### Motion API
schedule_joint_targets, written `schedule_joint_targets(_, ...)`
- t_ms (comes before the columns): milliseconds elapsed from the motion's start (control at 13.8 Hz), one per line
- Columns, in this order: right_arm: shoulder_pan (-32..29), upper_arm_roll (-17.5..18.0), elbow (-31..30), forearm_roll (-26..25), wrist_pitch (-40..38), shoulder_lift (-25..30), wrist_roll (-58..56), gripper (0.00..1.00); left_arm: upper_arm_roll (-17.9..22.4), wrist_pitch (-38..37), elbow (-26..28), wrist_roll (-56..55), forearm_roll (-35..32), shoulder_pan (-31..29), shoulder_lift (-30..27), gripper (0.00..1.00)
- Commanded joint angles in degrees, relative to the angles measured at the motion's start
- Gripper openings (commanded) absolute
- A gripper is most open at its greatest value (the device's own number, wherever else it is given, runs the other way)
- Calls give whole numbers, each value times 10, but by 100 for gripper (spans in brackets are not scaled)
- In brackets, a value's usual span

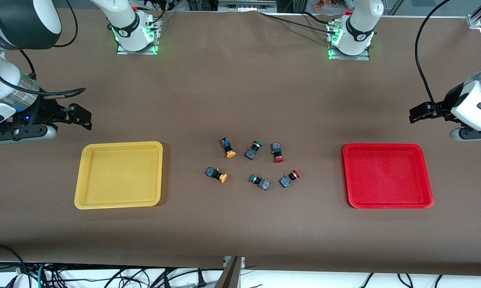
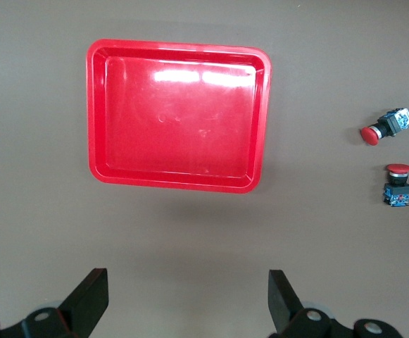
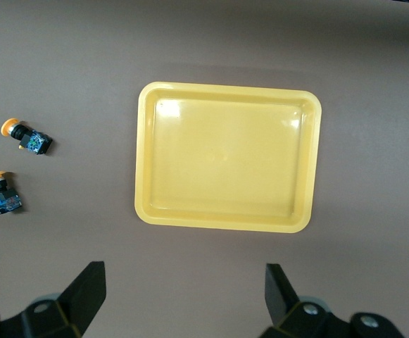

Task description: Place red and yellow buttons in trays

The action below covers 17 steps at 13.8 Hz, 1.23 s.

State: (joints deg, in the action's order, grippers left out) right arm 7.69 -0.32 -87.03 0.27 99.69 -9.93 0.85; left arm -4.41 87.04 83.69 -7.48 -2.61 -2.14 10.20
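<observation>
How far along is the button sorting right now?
Nothing done yet: the yellow tray and red tray hold nothing. Nothing in hand: left gripper and right gripper hang open. Left: both red buttons and both yellow buttons, lying mid-table.

Two arms are shown, each built of rounded white shells joined by black bands at the joints. Each base is mounted on a metal plate and is lit green at its foot, with a small red part near its top. Black cables are looped along both arms. The right gripper and the left gripper are black, with flat tapered black fingers and silver screws in the finger mounts.
</observation>
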Motion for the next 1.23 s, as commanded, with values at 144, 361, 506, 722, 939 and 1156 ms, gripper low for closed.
schedule_joint_targets(144, 1, 1, -5, -4, 3, 11, 3, 100, 3, -6, -21, -7, 12, 1, 11, 100)
schedule_joint_targets(361, 1, 1, -5, -3, 3, 11, 3, 100, 4, -6, -21, -8, 35, 0, 11, 100)
schedule_joint_targets(506, 0, 1, -5, -3, 3, 11, 3, 100, 4, -6, -21, -7, 36, 0, 11, 100)
schedule_joint_targets(722, 0, 1, -5, 1, 3, 11, 3, 100, 4, -6, -21, -7, 36, 0, 11, 100)
schedule_joint_targets(939, 0, 1, -5, 1, 3, 9, 3, 100, 5, -6, -21, -7, 35, 0, 11, 100)
schedule_joint_targets(1156, 0, 1, -5, 1, 3, 8, 4, 100, 4, -6, -21, -8, 35, 1, 11, 100)
